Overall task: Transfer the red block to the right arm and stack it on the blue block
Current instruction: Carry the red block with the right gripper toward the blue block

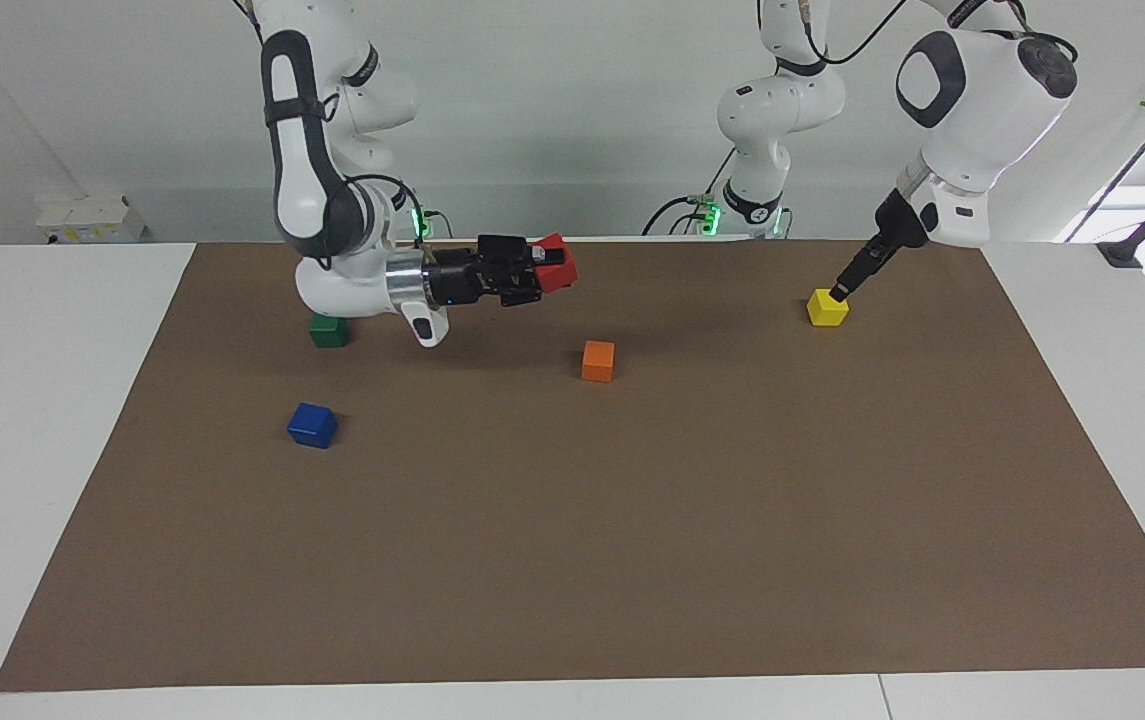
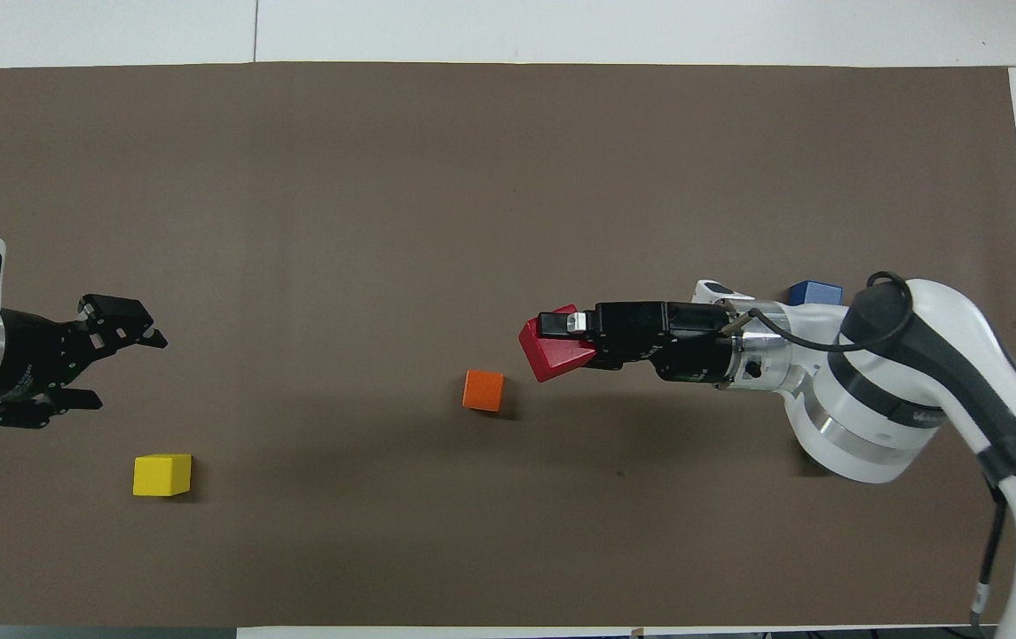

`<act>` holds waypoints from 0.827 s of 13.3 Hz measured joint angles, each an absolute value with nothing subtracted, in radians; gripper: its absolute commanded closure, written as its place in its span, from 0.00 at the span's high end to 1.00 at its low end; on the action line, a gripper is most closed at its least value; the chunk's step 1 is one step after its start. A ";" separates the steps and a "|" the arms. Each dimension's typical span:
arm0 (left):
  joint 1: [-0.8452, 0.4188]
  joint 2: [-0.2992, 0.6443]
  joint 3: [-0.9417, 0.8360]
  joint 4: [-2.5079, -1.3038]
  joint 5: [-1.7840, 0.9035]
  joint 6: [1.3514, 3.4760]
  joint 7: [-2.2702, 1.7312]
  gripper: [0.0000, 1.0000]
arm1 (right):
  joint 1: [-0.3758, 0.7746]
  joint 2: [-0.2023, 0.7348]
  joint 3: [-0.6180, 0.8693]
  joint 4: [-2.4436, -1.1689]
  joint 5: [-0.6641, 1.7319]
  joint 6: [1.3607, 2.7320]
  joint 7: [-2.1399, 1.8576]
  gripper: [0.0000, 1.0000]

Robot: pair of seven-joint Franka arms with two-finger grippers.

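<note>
My right gripper (image 1: 547, 268) is shut on the red block (image 1: 557, 262) and holds it tilted in the air over the mat, with the hand lying level. In the overhead view the right gripper (image 2: 574, 342) and the red block (image 2: 555, 352) hang close to the orange block. The blue block (image 1: 312, 425) sits on the mat toward the right arm's end; in the overhead view the blue block (image 2: 815, 293) is partly covered by the right arm. My left gripper (image 1: 842, 290) is open and empty, in the air off to one side of the yellow block; it also shows in the overhead view (image 2: 126, 370).
An orange block (image 1: 598, 361) (image 2: 483, 390) sits mid-mat. A yellow block (image 1: 827, 307) (image 2: 162, 475) sits toward the left arm's end. A dark green block (image 1: 329, 330) sits under the right arm, nearer the robots than the blue block. A brown mat (image 1: 632, 550) covers the table.
</note>
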State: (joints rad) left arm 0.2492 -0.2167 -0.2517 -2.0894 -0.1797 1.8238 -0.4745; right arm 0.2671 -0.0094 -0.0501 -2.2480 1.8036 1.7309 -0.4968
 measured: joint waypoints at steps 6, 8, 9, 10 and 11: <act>0.263 -0.159 -0.253 -1.990 -0.038 1.812 -0.163 1.00 | 0.143 -0.129 -0.053 -2.127 1.383 1.749 -0.191 0.00; 0.263 -0.127 -0.257 -1.912 -0.034 1.774 -0.138 1.00 | 0.121 -0.145 -0.053 -2.060 1.222 1.740 -0.101 0.00; 0.262 -0.111 -0.259 -1.880 -0.032 1.755 -0.134 1.00 | 0.114 -0.151 -0.053 -2.031 1.142 1.734 -0.067 0.00; 0.260 -0.092 -0.262 -1.846 -0.030 1.734 -0.130 1.00 | 0.109 -0.154 -0.053 -2.009 1.067 1.731 -0.042 0.00; 0.241 -0.064 -0.252 -1.801 -0.022 1.710 -0.127 1.00 | 0.107 -0.155 -0.053 -1.993 0.987 1.731 -0.021 0.00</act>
